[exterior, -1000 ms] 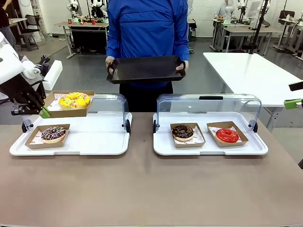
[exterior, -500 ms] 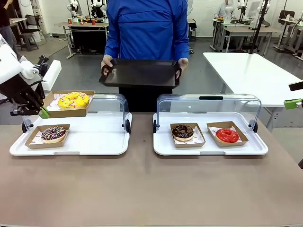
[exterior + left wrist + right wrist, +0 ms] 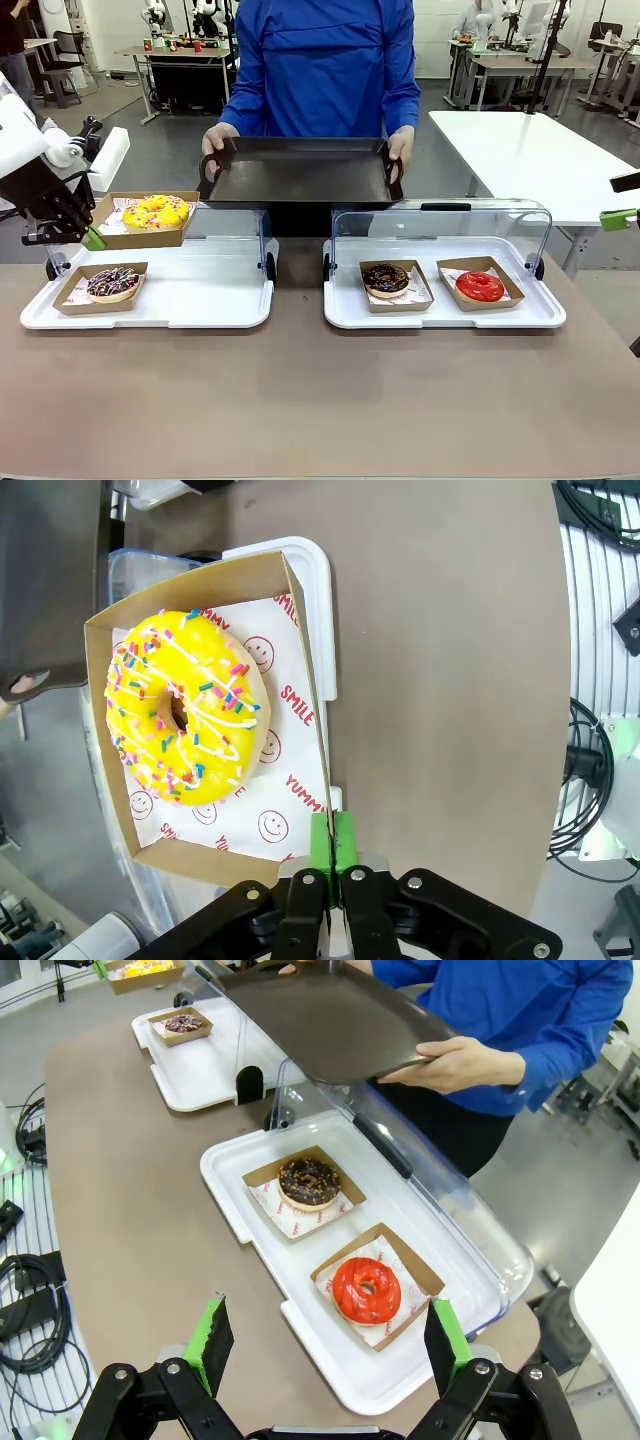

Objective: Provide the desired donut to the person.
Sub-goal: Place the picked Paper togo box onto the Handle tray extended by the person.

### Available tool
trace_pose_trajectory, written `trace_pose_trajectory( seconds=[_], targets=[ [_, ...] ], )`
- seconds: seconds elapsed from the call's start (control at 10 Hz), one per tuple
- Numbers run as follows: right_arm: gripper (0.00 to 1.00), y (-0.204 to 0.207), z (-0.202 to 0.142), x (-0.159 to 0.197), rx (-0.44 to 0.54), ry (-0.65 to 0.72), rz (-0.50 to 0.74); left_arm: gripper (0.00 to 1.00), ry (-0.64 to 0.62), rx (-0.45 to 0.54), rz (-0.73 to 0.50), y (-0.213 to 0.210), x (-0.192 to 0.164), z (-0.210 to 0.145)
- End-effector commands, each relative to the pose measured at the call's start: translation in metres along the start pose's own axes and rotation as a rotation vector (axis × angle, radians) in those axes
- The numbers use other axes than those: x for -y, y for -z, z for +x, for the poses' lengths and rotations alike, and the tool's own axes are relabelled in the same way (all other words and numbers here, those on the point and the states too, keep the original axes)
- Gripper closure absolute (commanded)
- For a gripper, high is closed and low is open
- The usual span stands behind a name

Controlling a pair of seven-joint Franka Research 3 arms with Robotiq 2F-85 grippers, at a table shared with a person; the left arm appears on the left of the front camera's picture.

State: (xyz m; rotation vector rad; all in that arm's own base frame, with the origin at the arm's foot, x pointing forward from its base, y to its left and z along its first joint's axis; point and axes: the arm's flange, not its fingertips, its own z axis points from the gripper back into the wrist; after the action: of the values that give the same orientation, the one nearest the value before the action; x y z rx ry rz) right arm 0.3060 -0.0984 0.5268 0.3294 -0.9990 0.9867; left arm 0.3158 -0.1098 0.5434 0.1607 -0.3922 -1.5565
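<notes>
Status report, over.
Left gripper shut on brown cardboard tray with yellow sprinkled donut. Right gripper open. Person holds black tray out above clear lids. Nothing blocking.

On the brown desk (image 3: pixel 300 400), the left display tray (image 3: pixel 200 290) carries a boxed sprinkled chocolate donut (image 3: pixel 112 282). The right display tray (image 3: pixel 345 300) holds a chocolate donut (image 3: pixel 386 278) beside a red donut (image 3: pixel 480 286), both boxed. Each tray's clear lid (image 3: pixel 440 225) stands raised.

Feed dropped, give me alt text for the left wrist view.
The robot's left hand is shut on the rim of a brown cardboard tray holding a yellow-iced donut with coloured sprinkles and white drizzle. Beneath lie the corner of a white serving tray and the brown table.
</notes>
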Motion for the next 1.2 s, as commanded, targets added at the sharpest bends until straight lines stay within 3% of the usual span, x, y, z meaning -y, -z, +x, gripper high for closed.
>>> trace_pose_trajectory(
  seconds=[0.0, 0.8, 1.1],
  targets=[
    [0.0, 0.002, 0.0, 0.001, 0.021, 0.002, 0.007, 1.0, -0.015, -0.013, 0.026, 0.002, 0.003, 0.0],
    [0.0, 0.002, 0.0, 0.001, 0.021, 0.002, 0.007, 0.99, 0.0, 0.0, 0.0, 0.0, 0.0, 0.0],
    [0.0, 0.002, 0.0, 0.001, 0.021, 0.002, 0.007, 0.99, -0.032, -0.055, -0.039, -0.012, -0.078, 0.06]
  ],
)
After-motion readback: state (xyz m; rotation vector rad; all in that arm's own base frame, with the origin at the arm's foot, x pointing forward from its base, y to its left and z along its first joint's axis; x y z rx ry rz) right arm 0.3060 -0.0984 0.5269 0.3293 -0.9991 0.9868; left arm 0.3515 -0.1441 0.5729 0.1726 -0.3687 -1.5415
